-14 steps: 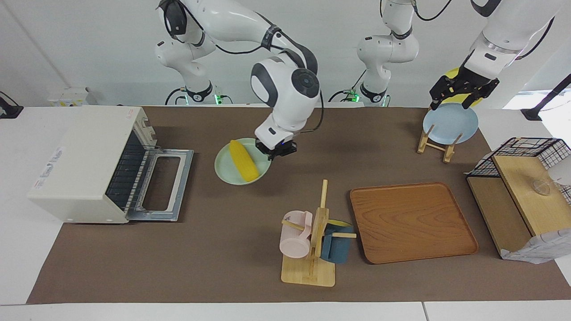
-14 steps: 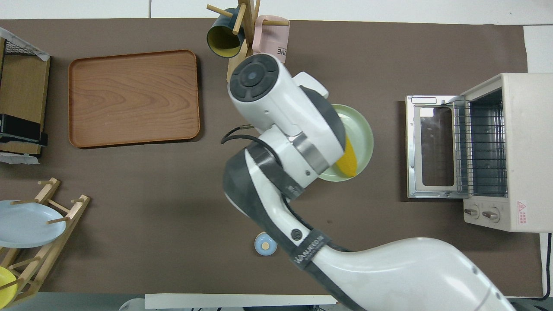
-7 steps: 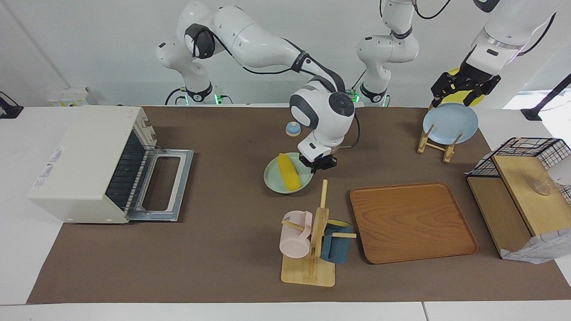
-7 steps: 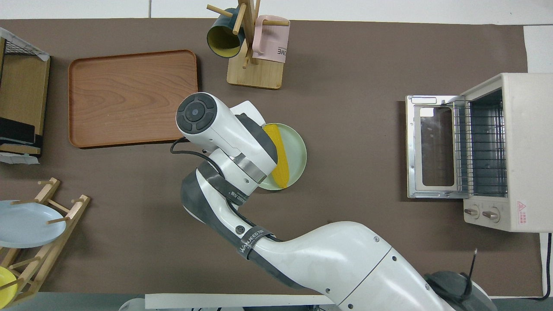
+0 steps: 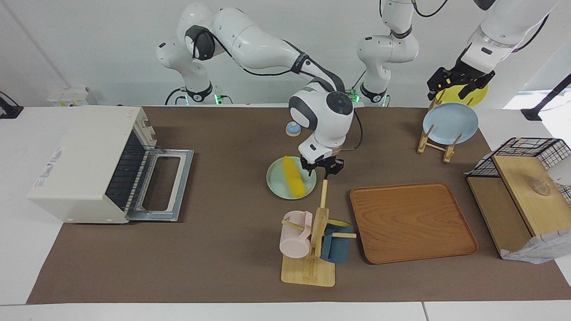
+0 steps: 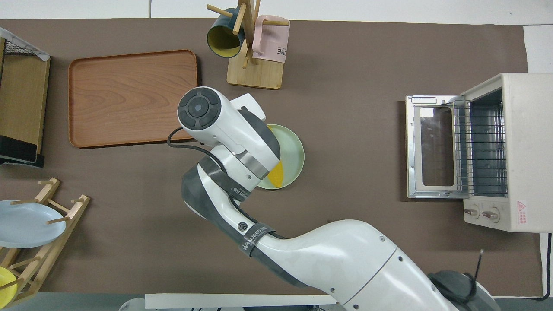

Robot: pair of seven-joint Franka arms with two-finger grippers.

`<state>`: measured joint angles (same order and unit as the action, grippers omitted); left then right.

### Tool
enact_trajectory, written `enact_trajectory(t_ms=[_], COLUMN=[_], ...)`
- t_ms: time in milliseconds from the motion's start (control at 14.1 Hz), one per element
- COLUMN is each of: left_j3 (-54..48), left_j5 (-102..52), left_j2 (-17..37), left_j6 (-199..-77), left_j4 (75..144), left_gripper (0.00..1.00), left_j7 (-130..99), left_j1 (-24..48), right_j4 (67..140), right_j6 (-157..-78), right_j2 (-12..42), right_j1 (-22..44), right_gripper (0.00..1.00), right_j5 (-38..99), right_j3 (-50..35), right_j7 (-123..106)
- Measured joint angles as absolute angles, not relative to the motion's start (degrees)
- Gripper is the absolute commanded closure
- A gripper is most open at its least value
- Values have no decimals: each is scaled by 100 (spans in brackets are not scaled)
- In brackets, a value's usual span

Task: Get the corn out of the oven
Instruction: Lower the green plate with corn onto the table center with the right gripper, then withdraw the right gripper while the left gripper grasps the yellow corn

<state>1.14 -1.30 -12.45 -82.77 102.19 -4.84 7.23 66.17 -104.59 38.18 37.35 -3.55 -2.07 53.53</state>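
Corn (image 5: 294,177) lies on a pale green plate (image 5: 277,180) at mid-worktop, well clear of the oven (image 5: 84,162), which stands at the right arm's end of the worktop (image 5: 223,249) with its glass door (image 5: 163,185) dropped flat and its wire rack bare. The cob rests lengthwise across the plate, one end pointing toward the robots. The right claw (image 5: 322,166) hangs at the plate's rim on the side toward the left arm's end, fingers spread and pinching nothing, just beside a mug stand (image 5: 317,232) that sits farther from the robots. From above, the right arm's wrist covers most of the cob, leaving only its nearer yellow end (image 6: 276,175) showing. A pink mug (image 5: 294,234) and a blue mug (image 5: 337,243) hang on the stand, with a wooden tray (image 5: 412,220) beside it toward the left arm's end. The left claw (image 5: 456,84) waits in the air over a plate rack (image 5: 435,142) holding a blue plate (image 5: 450,122) and a yellow plate (image 5: 464,94); its fingers are spread.
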Motion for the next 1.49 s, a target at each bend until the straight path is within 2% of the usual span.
enact_trajectory(t_ms=[71, 142, 355, 426, 710, 923, 1065, 1135, 1348, 1490], left_j3=[67, 25, -83, -114, -151, -146, -141, -139, -125, -47], left_j5=[-141, -148, -209, -221, -223, -223, -224, -224, -224, -223], left_j2=[-1390, -1474, -1306, -1011, 657, 1675, 2069, 2163, 2248, 2244], left_j6=[-8743, -9186, -10905, -11536, -13340, -13561, -13626, -13666, -13703, -13230], left_j4=[10698, 11134, 12197, 12351, 12027, 11270, 10913, 10844, 10794, 10552], left_gripper=[0, 0, 0, 0, 0, 3, 92, 100, 100, 100], left_j7=[-723, -1062, -2729, -3456, -5193, -5718, -5887, -5943, -6010, -6028], left_j1=[804, 1013, 2259, 2782, 3996, 4338, 4396, 4396, 4396, 4390], right_j4=[6718, 6950, 8423, 9045, 10714, 11226, 11262, 11262, 11263, 11270], right_j6=[-10224, -10072, -10036, -10144, -11044, -11442, -11493, -11493, -11497, -11510], right_j2=[3530, 3239, 2300, 2023, 1557, 1632, 1695, 1695, 1695, 1699], right_j1=[3386, 3040, 2132, 1872, 1138, 895, 860, 860, 859, 858], right_gripper=[43, 51, 87, 93, 100, 100, 100, 100, 100, 100], right_j5=[-352, -346, -344, -390, -1170, -1602, -1720, -1739, -1741, -1741], right_j3=[-200, -198, -200, -196, -195, -197, -214, -220, -221, -221], right_j7=[4915, 4473, 3325, 2959, 2130, 2050, 2050, 2050, 2050, 2050])
